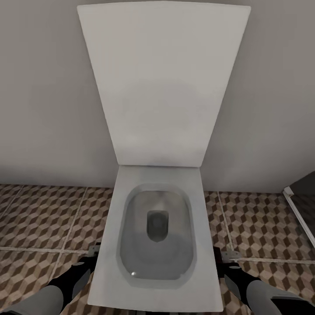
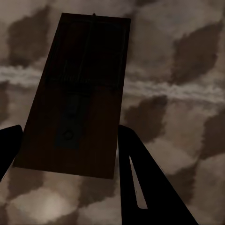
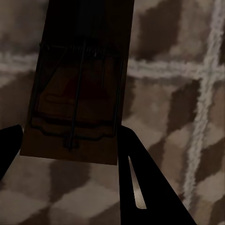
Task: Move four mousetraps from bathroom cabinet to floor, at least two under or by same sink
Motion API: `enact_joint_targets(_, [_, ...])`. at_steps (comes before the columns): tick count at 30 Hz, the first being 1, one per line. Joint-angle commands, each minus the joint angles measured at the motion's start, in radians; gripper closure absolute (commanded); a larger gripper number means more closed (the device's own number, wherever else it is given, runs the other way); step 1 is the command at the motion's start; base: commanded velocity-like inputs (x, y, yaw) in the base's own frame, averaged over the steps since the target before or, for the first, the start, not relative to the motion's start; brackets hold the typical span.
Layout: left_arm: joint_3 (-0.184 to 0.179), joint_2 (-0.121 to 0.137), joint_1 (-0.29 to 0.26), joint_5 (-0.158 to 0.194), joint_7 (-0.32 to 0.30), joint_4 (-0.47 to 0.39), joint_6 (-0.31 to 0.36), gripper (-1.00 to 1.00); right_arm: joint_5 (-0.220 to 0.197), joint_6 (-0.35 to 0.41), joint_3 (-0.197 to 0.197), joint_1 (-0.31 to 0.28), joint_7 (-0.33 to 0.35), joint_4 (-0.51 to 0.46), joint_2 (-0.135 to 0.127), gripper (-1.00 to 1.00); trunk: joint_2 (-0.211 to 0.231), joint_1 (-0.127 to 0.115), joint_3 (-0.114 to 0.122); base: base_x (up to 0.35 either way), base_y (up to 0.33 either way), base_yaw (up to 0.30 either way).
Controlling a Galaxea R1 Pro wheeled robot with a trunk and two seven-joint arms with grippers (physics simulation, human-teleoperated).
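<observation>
white toilet (image 1: 153,245) filled the head view while each gripper, left gripper (image 2: 65,154) and right gripper (image 3: 70,154), clenched a mousetrap (image 2: 77,93) (image 3: 77,89) above the bathroom floor (image 1: 43,218), so the carrying step seemed underway and next called for finding the sink.

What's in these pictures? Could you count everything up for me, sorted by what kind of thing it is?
Mousetraps: 2, one between the left gripper's fingers, one between the right's
Toilets: 1
Grippers: 2, the left gripper and the right gripper, either side of the toilet
Total: 5
</observation>
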Motion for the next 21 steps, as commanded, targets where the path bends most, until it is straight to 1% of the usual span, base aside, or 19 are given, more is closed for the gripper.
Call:
enact_joint_targets(1, [-0.009, 0.001, 0.000, 0.006, 0.007, -0.003, 0.006, 1.00, 0.005, 0.001, -0.002, 0.000, -0.002, 0.000, 0.000, 1.00, 0.000, 0.000, -0.001, 0.000, 0.000, 0.000])
enact_joint_targets(17, [-0.009, 0.010, 0.000, 0.006, 0.018, -0.001, 0.006, 1.00, 0.000, 0.001, -0.002, 0.001, -0.002, 0.000, -0.002, 1.00, 0.000, 0.000, -0.001, 0.000, 0.000, 0.000])
enact_joint_targets(21, [-0.008, 0.016, 0.000, 0.006, 0.021, 0.000, 0.006, 1.00, 0.000, 0.001, -0.002, 0.000, -0.002, 0.000, -0.002, 1.00, 0.000, 0.000, -0.001, 0.000, 0.000, 0.000])
